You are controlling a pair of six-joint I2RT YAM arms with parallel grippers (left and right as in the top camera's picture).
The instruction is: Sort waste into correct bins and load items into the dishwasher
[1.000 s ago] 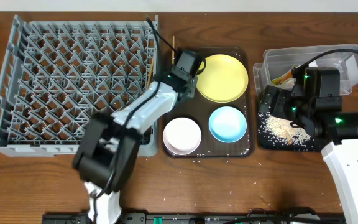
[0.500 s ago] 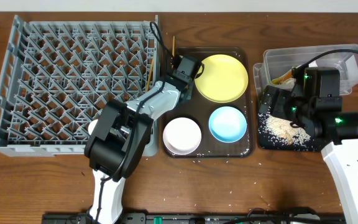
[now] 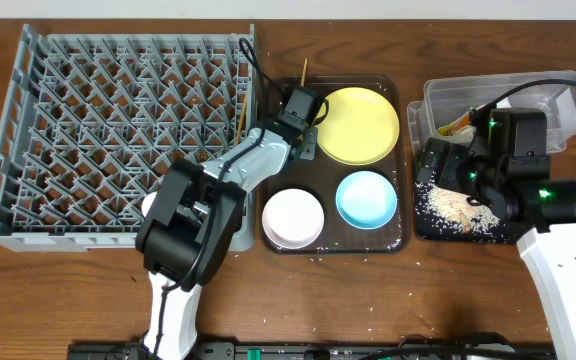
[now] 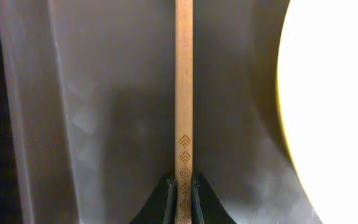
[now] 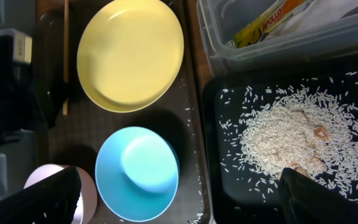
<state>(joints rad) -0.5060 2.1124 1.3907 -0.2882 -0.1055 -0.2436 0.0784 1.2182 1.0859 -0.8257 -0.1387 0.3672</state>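
My left gripper [image 3: 302, 106] [image 4: 184, 190] is shut on a thin wooden chopstick [image 3: 304, 70] [image 4: 184, 87], whose tip points to the far edge of the brown tray [image 3: 273, 160], beside the yellow plate [image 3: 358, 125] [image 5: 132, 53]. A second chopstick [image 3: 240, 115] lies at the right edge of the grey dish rack [image 3: 118, 130]. The white bowl [image 3: 293, 218] and light blue bowl [image 3: 366, 198] [image 5: 138, 171] sit on the brown tray. My right gripper [image 3: 433, 165] [image 5: 179, 205] hangs wide open and empty between the blue bowl and the black tray [image 3: 423, 225] of rice [image 5: 291, 134].
A clear tub [image 3: 498, 95] [image 5: 260, 56] at the back right holds an orange-and-green sachet [image 5: 266, 22] and white paper. Loose rice grains dot the brown tray and the wooden table [image 3: 368, 300]. The rack fills the table's left side.
My left gripper has shut on the chopstick, and the chopstick's far end has swung right, toward the yellow plate. The right arm has not moved.
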